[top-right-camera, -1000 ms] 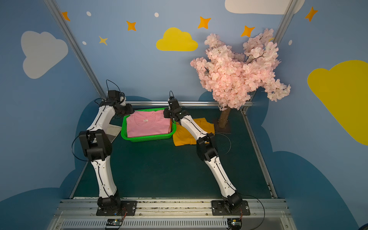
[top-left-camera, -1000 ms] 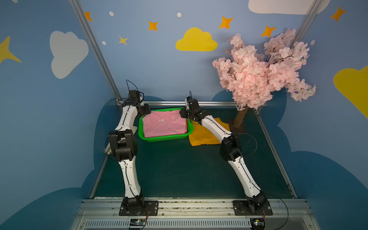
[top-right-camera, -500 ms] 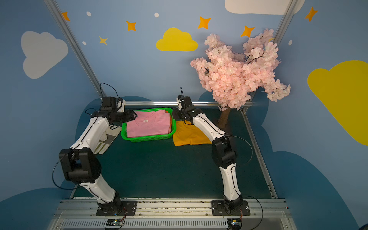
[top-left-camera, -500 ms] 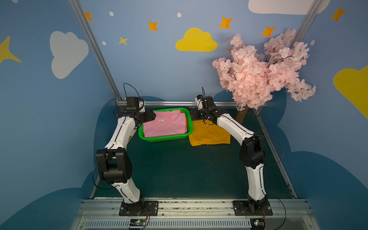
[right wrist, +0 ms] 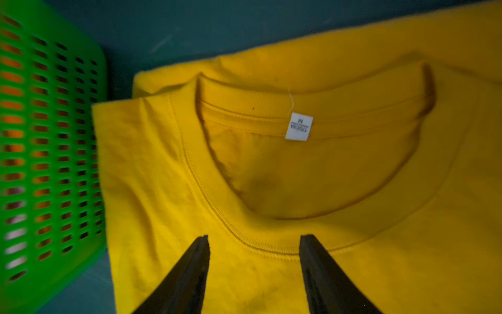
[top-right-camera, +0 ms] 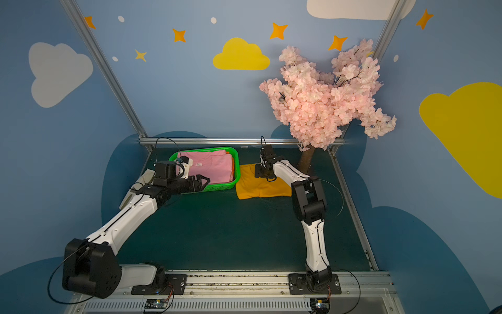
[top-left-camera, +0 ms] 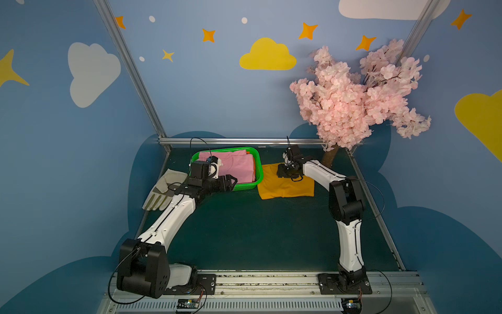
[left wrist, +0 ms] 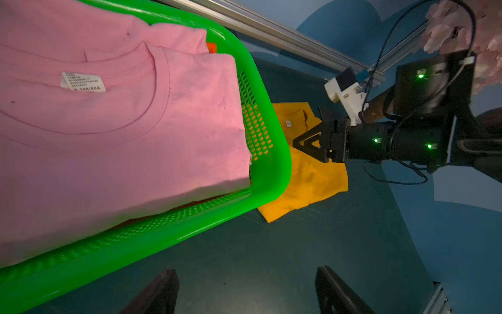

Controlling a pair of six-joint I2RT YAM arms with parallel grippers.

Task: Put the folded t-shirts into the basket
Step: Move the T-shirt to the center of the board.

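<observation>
Directly beneath the right gripper [right wrist: 254, 240], whose jaws stand apart and hold nothing, lies the collar of the mustard yellow t-shirt [right wrist: 339, 176]. That shirt rests flat on the table [top-left-camera: 244, 231], just beside the green basket [top-left-camera: 259, 170] on its right, with its long axis running across the table away from the basket. A pink t-shirt [top-left-camera: 239, 168] tops the stack inside. The left gripper [top-left-camera: 233, 180], also spread and empty, hovers at the basket's front wall. The right arm is plainly nearer, and the carry would go leftward.

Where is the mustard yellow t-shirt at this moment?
In both top views the yellow t-shirt lies outside the green basket, just right of it, beneath the open right gripper.
</observation>
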